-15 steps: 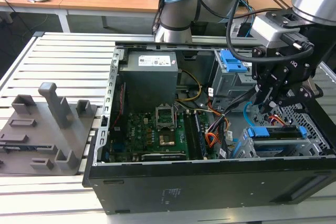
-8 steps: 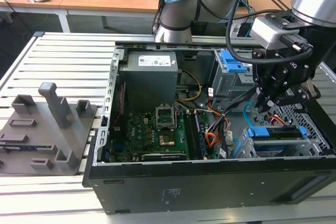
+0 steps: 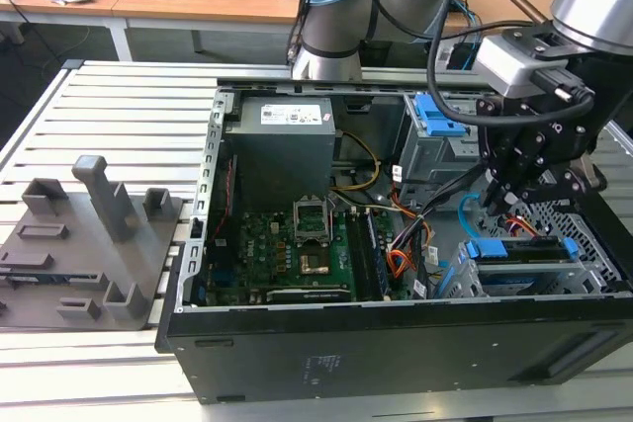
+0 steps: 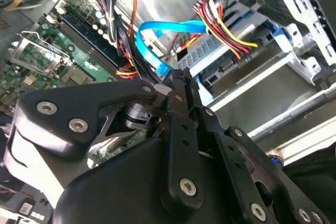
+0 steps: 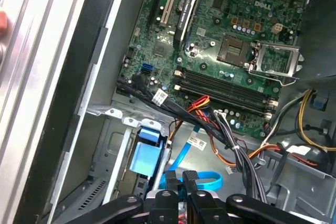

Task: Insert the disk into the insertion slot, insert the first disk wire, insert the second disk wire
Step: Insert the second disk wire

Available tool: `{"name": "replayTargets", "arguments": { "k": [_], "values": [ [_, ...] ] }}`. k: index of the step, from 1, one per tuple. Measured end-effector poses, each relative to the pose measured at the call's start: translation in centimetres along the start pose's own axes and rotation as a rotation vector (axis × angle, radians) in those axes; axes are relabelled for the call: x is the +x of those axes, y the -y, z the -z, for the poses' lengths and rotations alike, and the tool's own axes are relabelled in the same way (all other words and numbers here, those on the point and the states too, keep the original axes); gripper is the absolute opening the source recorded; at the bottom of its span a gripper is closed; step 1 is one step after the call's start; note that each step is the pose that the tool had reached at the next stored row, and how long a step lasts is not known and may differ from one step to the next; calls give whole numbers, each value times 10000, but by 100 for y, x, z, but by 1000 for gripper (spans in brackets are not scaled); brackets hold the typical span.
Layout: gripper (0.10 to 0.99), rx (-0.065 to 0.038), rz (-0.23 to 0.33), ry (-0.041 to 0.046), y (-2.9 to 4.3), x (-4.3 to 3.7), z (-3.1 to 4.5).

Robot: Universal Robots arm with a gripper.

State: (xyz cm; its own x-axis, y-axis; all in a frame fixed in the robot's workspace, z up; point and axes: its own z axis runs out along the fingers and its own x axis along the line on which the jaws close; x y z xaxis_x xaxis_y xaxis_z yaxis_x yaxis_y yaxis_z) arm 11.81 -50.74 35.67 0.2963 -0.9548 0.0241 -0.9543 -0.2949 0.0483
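The disk (image 3: 524, 252), with blue side rails, lies in the insertion slot (image 3: 586, 234), the low perforated cage on the exterior view's right of the open computer case. The first disk wire (image 4: 226, 24), a red, yellow and black bundle, ends in a black plug (image 4: 253, 53) seated at the disk's end. My gripper (image 3: 497, 197) hangs just above that end. In both wrist views its fingers are shut on the plug end of the second disk wire (image 4: 157, 27), whose light-blue loop (image 5: 210, 180) curls away from the gripper (image 5: 181, 178) and its fingertips (image 4: 181, 77).
Beside the cage stands a taller grey box with a blue latch (image 3: 435, 135). The motherboard (image 3: 287, 244) and the power supply (image 3: 282, 140) take up the rest of the case. Loose wire bundles (image 3: 406, 244) cross the middle. A grey fixture (image 3: 89, 234) sits on the slatted table (image 3: 129, 106).
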Motion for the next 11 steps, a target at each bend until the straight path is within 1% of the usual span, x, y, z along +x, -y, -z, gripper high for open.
{"name": "replayTargets", "arguments": {
  "k": [1, 2, 3, 5, 6, 11],
  "values": [
    [161, 0, 0, 0, -15, 51, -4],
    [161, 0, 2, 2, -15, 89, -22],
    [161, -7, 1, 4, -3, 101, -50],
    [161, -12, -1, 6, -10, 154, -122],
    [161, -11, 1, 6, -13, 168, -130],
    [161, -12, -4, 4, -13, 169, -130]
  ]
}}
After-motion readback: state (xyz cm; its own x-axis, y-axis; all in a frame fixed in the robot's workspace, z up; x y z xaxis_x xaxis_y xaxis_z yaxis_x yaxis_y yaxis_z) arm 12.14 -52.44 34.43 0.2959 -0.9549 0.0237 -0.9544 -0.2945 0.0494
